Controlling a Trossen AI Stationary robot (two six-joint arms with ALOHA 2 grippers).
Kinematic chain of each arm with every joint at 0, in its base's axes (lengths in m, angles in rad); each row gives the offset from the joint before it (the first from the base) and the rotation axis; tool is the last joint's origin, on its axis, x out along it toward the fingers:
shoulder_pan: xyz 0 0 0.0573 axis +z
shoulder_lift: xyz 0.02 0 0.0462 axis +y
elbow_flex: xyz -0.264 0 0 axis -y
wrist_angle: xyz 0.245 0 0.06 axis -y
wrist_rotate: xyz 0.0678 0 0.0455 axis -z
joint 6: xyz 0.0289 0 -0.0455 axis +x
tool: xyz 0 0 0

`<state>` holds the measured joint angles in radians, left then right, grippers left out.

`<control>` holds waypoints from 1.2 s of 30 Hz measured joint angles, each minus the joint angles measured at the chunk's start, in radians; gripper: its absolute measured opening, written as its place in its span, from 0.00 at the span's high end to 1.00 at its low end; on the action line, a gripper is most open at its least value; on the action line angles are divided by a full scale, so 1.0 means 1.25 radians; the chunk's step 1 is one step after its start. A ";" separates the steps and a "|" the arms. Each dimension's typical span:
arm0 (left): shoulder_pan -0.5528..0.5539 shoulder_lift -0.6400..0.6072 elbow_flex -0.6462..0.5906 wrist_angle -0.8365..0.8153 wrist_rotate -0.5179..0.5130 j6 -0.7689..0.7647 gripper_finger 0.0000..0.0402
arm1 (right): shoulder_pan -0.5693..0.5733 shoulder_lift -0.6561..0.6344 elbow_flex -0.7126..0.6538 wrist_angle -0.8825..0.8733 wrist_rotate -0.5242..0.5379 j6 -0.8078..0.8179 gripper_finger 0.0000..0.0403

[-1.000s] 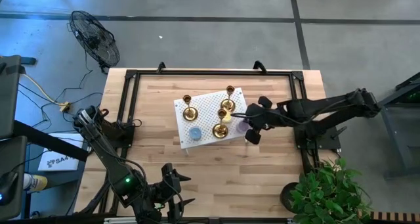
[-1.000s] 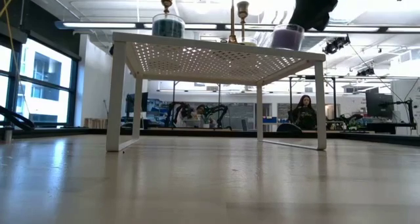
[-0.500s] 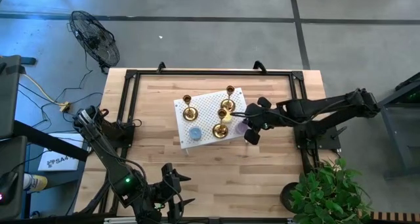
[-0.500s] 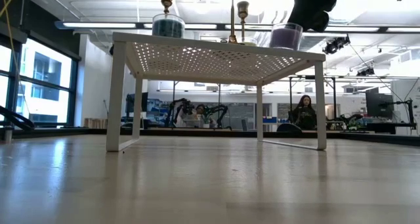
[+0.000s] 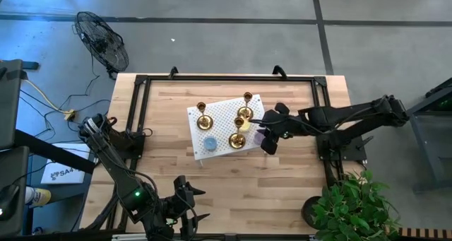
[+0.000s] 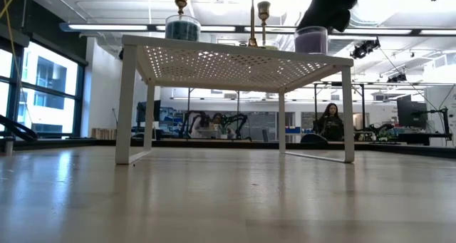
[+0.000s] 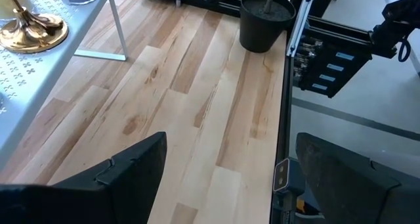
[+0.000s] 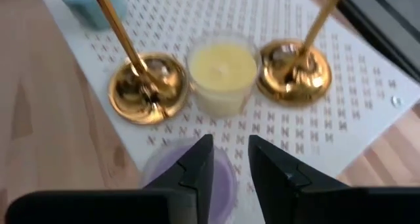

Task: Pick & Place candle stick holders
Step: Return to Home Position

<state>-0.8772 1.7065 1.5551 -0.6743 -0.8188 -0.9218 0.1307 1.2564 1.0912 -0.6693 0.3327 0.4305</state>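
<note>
- Plainly, all three brass candlesticks stand upright on the white shelf [image 5: 222, 114] in the middle of the wooden table [image 5: 162, 170].
- On the shelf, the left candlestick [image 5: 204, 120] is near the left side. The far candlestick [image 5: 246, 112] is by the far right corner, and the near candlestick [image 5: 237, 139] is toward the near edge.
- A yellow candle [image 8: 223, 73] sits between the bases of the far and near candlesticks, close to both.
- A blue candle [image 5: 210, 143] stands by the shelf's near left corner, and a purple candle [image 6: 311, 40] stands at its right edge.
- The right gripper [image 8: 231, 161] hangs just over the purple candle. Its fingers are drawn close with only a narrow gap between them, and they grip nothing.
- The left gripper [image 7: 230, 145] waits at the table's near edge, left of centre, with its fingers spread wide and empty.
</note>
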 joint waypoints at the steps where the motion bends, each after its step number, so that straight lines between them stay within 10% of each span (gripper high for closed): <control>1: 0.000 0.000 0.000 0.000 0.000 0.000 0.17 | 0.000 -0.003 0.002 0.010 0.000 -0.007 0.77; 22: 0.000 -0.002 0.026 0.002 -0.032 0.085 0.17 | 0.294 -0.142 0.394 -0.054 -0.022 -0.202 0.92; 36: 0.086 -0.002 0.026 0.000 -0.050 0.128 0.23 | 0.594 -0.142 0.465 -0.048 0.342 -0.409 1.00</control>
<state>-0.7701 1.7035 1.5875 -0.6741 -0.8817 -0.7616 0.8735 1.0794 1.6730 -0.7288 0.7603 -0.0808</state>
